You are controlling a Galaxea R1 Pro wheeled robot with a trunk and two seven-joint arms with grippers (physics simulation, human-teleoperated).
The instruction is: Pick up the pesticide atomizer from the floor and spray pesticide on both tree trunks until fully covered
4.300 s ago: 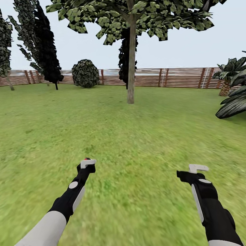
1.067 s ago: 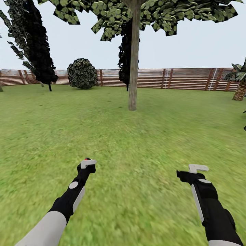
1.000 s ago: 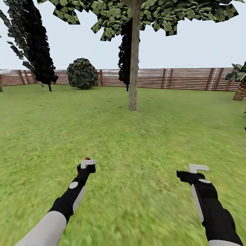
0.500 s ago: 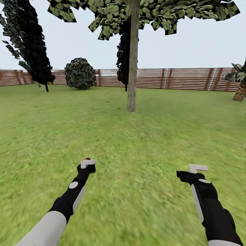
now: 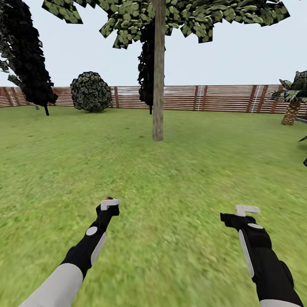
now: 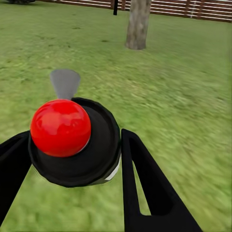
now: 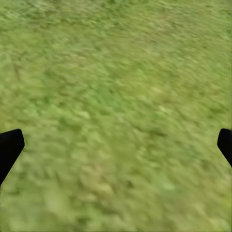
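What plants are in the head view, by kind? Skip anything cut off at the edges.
Bare-trunk tree: 1
Cypress: 2
Round bush: 1
Palm: 1
Total: 5

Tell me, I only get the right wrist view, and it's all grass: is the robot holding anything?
Observer: Yes. The left gripper grips the atomizer, black with a red top.
Operator: Any tree nearby?
Observer: One trunk stands ahead on the lawn, about mid-view from the head camera.
Operator: What's beyond it?
Observer: A brown slat fence runs across the back.
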